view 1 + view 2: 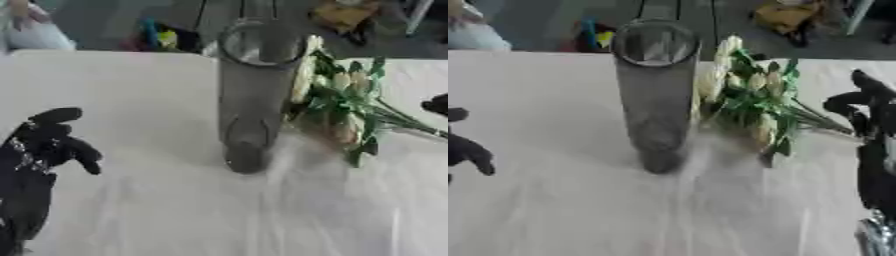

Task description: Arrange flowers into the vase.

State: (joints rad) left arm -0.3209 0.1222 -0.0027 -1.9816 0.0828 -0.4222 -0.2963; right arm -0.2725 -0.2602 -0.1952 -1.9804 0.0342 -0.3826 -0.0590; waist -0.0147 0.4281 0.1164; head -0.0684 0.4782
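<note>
A tall clear glass vase (pixel 249 95) stands upright in the middle of the white table (pixel 157 210), its open mouth toward twelve o'clock and its base nearer the centre. Nothing is inside it. Just beside it, at about two to three o'clock, a bunch of cream flowers (pixel 741 95) with green leaves lies on the tabletop, the blooms close against the vase's wall and the thin stems running off toward three o'clock.

The black left hand (pixel 44 147) hangs over the table at eight to nine o'clock, well apart from the vase, its fingers loosely spread with the thumb sticking up, and it holds nothing. The right hand (pixel 868 107) shows at three o'clock, right at the stem ends. Its fingers are bent around that spot, but I cannot tell whether they actually pinch the stems or only sit next to them.
</note>
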